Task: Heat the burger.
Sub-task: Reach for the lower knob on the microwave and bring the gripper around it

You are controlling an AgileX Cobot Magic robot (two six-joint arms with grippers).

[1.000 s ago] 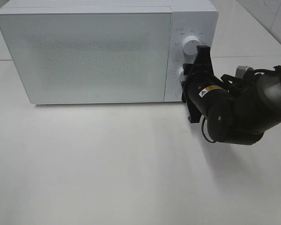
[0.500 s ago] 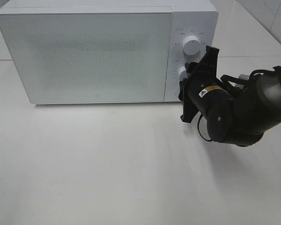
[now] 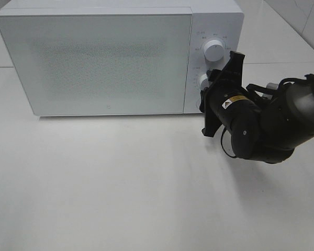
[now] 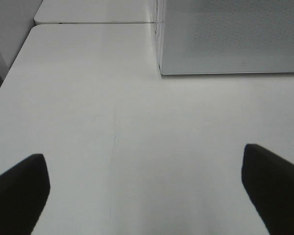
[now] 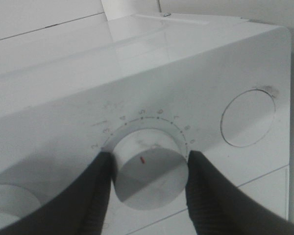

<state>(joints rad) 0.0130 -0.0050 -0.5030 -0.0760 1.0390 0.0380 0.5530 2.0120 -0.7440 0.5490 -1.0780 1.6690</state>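
White table carrying a microwave with its door closed; the right gripper pinches the lower dial.

The microwave stands at the far edge of the bare, matt tabletop, with pale tiled wall at the far right. The two dark fingers press on opposite sides of the lower dial, whose red mark faces outward. The upper dial stands free above it. The left gripper hangs spread wide over empty tabletop near the microwave's left corner. The burger shows in no view; the frosted door hides the interior.
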